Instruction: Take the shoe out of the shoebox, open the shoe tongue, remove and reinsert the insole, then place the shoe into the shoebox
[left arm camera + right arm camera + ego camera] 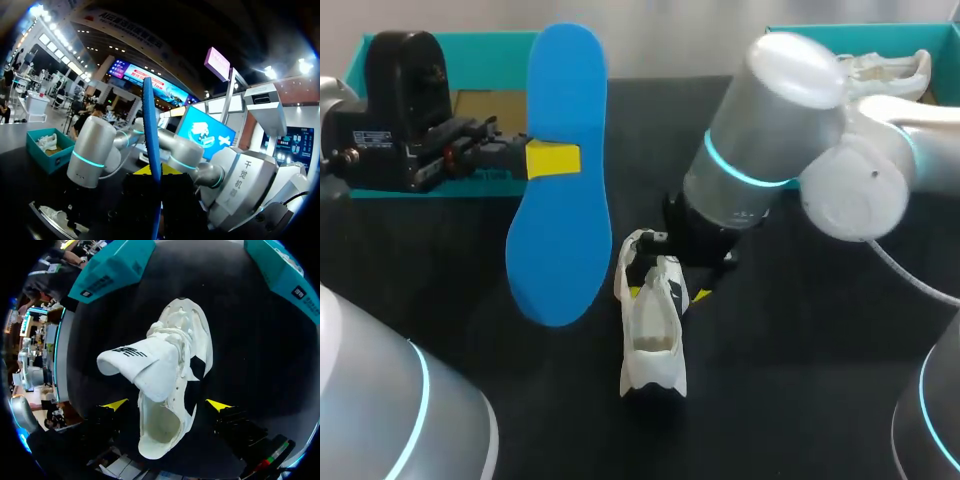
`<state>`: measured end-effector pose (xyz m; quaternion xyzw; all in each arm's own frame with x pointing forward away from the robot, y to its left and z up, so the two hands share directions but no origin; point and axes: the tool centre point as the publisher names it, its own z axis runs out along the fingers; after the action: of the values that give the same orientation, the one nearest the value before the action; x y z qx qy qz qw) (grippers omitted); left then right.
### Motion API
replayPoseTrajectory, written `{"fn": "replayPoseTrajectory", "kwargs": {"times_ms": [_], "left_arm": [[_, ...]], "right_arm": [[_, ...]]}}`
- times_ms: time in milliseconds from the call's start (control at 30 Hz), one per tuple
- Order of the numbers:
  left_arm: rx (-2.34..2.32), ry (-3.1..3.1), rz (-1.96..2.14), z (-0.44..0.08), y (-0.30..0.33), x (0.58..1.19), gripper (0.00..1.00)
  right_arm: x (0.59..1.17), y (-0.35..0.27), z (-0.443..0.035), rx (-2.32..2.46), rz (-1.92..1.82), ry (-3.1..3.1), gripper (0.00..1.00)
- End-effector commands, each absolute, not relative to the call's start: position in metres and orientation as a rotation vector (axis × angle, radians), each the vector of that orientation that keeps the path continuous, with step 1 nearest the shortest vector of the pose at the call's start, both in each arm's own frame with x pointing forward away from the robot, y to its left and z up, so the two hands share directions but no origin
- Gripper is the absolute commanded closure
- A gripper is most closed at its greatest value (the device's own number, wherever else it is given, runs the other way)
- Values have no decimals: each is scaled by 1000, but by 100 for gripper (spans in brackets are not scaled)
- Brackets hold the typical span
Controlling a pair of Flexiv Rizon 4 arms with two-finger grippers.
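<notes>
The left pincer [552, 158] is shut tight on the blue insole [560, 230]. It holds the insole up in the air, left of the middle. The right pincer [166, 404] is wide. Its yellow tips stand one on each side of the white shoe [170, 365], just beside it and not squeezing. The shoe sits on its sole in the middle of the black table [800, 380]. A teal box [490, 55] sits at the far left, and its brown floor shows. Another teal box [790, 30] at the far right holds a second white shoe [890, 72]. Both boxes are well apart from the shoe in the middle, and dark table shows all round it. The shoe's tongue [135, 362] is lifted up, and its hole is open.
</notes>
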<state>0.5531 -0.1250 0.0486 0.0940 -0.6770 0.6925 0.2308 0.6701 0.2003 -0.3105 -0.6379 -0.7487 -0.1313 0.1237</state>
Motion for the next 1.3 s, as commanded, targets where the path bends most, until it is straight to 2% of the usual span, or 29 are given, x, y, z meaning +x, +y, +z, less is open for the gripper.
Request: {"fn": "replayPoseTrajectory", "kwargs": {"times_ms": [33, 433, 733, 967, 1300], "left_arm": [[259, -1861, 1905, 48, -126, 553, 100], [259, -1861, 1905, 48, -126, 553, 100], [259, -1861, 1905, 48, -126, 553, 100], [259, -1861, 1905, 48, -126, 553, 100], [259, -1861, 1905, 48, -126, 553, 100]], "right_arm": [[662, 162, -293, -1751, -522, -2134, 0], [662, 162, -293, -1751, -522, -2134, 0], [665, 139, -242, -1793, -744, -1945, 0], [679, 120, -213, -1636, -1161, -1617, 0], [679, 120, -213, -1636, -1161, -1617, 0]]}}
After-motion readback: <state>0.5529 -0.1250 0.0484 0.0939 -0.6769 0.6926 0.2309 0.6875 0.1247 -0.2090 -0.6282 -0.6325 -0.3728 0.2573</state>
